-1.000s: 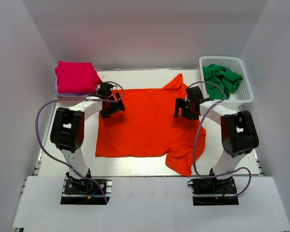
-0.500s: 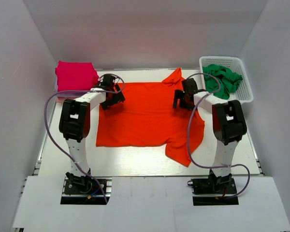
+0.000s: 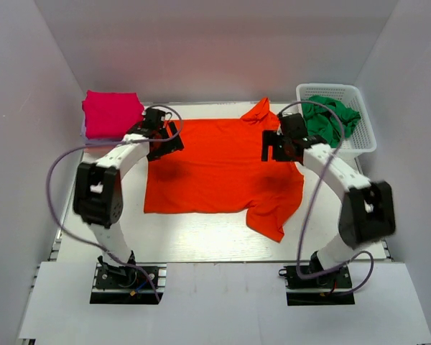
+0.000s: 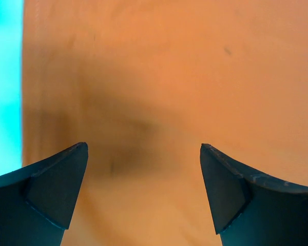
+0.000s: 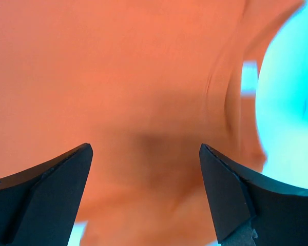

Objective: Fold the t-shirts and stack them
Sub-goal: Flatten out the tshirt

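- The orange-red t-shirt (image 3: 219,169) lies spread flat in the middle of the table (image 3: 201,246). The arms cover parts of its upper corners.
- The right arm's forearm and elbow, at the right of the top view, are blurred. The right wrist view is also soft, so I cannot tell which sleeve fold it shows.
- Under the folded magenta t-shirt (image 3: 113,113), upper left, a pale strip shows. It is too small to say what it is.
- The left gripper (image 3: 165,140) is over the shirt's upper left corner, its jaws spread wide with only cloth seen between them. The shirt's left edge runs down the left of the left wrist view.
- The right gripper (image 3: 279,147) is over the upper right part, near the sleeve, its jaws also spread wide and holding nothing.
- Bare table shows as a band below the shirt and a strip at its left.
- Shirts I can count: three. One is orange-red, one magenta, and one is the green t-shirt (image 3: 330,117), crumpled in the one white basket (image 3: 364,142), upper right.
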### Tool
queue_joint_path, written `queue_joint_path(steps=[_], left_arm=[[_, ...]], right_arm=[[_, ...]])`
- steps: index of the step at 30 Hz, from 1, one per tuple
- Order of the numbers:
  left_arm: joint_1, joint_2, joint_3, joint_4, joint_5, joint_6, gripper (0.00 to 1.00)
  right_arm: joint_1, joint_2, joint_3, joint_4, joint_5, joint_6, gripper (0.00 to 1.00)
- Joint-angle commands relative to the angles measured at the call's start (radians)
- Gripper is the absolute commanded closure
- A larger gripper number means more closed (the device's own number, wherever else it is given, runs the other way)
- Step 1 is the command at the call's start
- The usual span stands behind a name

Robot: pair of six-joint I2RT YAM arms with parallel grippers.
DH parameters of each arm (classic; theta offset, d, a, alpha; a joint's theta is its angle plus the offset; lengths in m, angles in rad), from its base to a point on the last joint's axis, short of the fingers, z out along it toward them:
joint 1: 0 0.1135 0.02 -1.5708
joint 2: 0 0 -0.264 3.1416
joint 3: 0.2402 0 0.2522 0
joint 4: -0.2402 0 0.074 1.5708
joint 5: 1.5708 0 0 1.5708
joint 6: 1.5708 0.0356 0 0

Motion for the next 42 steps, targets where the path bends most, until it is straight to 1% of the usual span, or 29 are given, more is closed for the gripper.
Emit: queue_joint_path(steps=[1, 2, 4, 5, 7, 8, 10, 12, 14, 16, 17, 18, 20, 22, 23, 26, 27, 30, 32, 33, 37, 38, 40, 41, 42], left_arm=[[-0.005, -0.28, -0.147, -0.013, 0.046, -0.011, 0.0], [-0.005, -0.323, -0.183, -0.013, 0.047, -0.021, 0.0], [-0.005, -0.402, -0.252, -0.024, 0.037, -0.049, 0.0], [-0.005, -0.466, -0.321, -0.038, 0.037, -0.099, 0.0], [-0.005, -0.523, -0.385, -0.049, 0.037, -0.133, 0.0], [-0.005, -0.549, -0.443, -0.059, 0.037, -0.155, 0.0], [-0.005, -0.615, -0.514, -0.059, 0.051, -0.164, 0.0], [-0.005, -0.652, -0.55, -0.059, 0.051, -0.164, 0.0], [-0.005, -0.678, -0.574, -0.059, 0.051, -0.164, 0.0], [-0.005, -0.693, -0.596, -0.07, 0.04, -0.164, 0.0], [-0.005, -0.693, -0.596, -0.07, 0.04, -0.164, 0.0], [-0.005, -0.704, -0.607, -0.07, 0.04, -0.173, 0.0], [-0.005, -0.704, -0.616, -0.07, 0.03, -0.173, 0.0], [-0.005, -0.704, -0.625, -0.07, 0.019, -0.182, 0.0], [-0.005, -0.704, -0.625, -0.07, 0.008, -0.183, 0.0], [-0.005, -0.704, -0.656, -0.036, 0.008, -0.183, 0.0], [-0.005, -0.695, -0.672, -0.003, 0.034, -0.183, 0.0], [-0.005, -0.671, -0.692, 0.039, 0.045, -0.192, 0.0], [-0.005, -0.66, -0.703, 0.062, 0.056, -0.192, 0.0], [-0.005, -0.66, -0.712, 0.071, 0.056, -0.192, 0.0], [-0.005, -0.612, -0.731, 0.094, 0.044, -0.192, 0.0], [-0.005, -0.601, -0.731, 0.094, 0.031, -0.192, 0.0], [-0.005, -0.591, -0.741, 0.085, 0.031, -0.192, 0.0], [-0.005, -0.575, -0.754, 0.085, 0.031, -0.201, 0.0], [-0.005, -0.565, -0.754, 0.085, 0.022, -0.201, 0.0]], right_arm=[[0.036, -0.182, -0.149, -0.127, -0.056, 0.043, 0.1], [0.039, -0.243, -0.216, -0.162, -0.077, 0.072, 0.1], [0.064, -0.329, -0.278, -0.198, -0.098, 0.11, 0.1], [0.073, -0.398, -0.362, -0.253, -0.146, 0.141, 0.1], [0.087, -0.438, -0.437, -0.291, -0.175, 0.201, 0.1], [0.092, -0.47, -0.482, -0.343, -0.174, 0.253, 0.11], [0.095, -0.51, -0.545, -0.353, -0.155, 0.315, 0.14], [0.096, -0.537, -0.603, -0.325, -0.128, 0.368, 0.19], [0.098, -0.535, -0.625, -0.28, -0.084, 0.4, 0.22], [0.096, -0.517, -0.633, -0.227, -0.071, 0.405, 0.25], [0.098, -0.497, -0.636, -0.212, -0.068, 0.413, 0.3], [0.096, -0.489, -0.64, -0.166, -0.072, 0.416, 0.33], [0.098, -0.454, -0.644, -0.143, -0.072, 0.43, 0.38], [0.096, -0.44, -0.644, -0.123, -0.04, 0.44, 0.46], [0.098, -0.438, -0.64, -0.13, -0.028, 0.46, 0.54], [0.093, -0.452, -0.636, -0.144, 0.012, 0.457, 0.54], [0.095, -0.457, -0.637, -0.143, 0.018, 0.457, 0.59], [0.093, -0.458, -0.645, -0.127, 0.024, 0.46, 0.75], [0.093, -0.445, -0.642, -0.123, 0.029, 0.45, 0.9], [0.092, -0.44, -0.634, -0.129, 0.027, 0.448, 1.0], [0.09, -0.444, -0.607, -0.181, 0.036, 0.441, 1.0], [0.092, -0.446, -0.584, -0.231, 0.046, 0.439, 1.0], [0.092, -0.464, -0.565, -0.277, 0.049, 0.434, 1.0], [0.089, -0.471, -0.53, -0.352, 0.049, 0.434, 1.0], [0.09, -0.472, -0.519, -0.383, 0.052, 0.433, 1.0]])
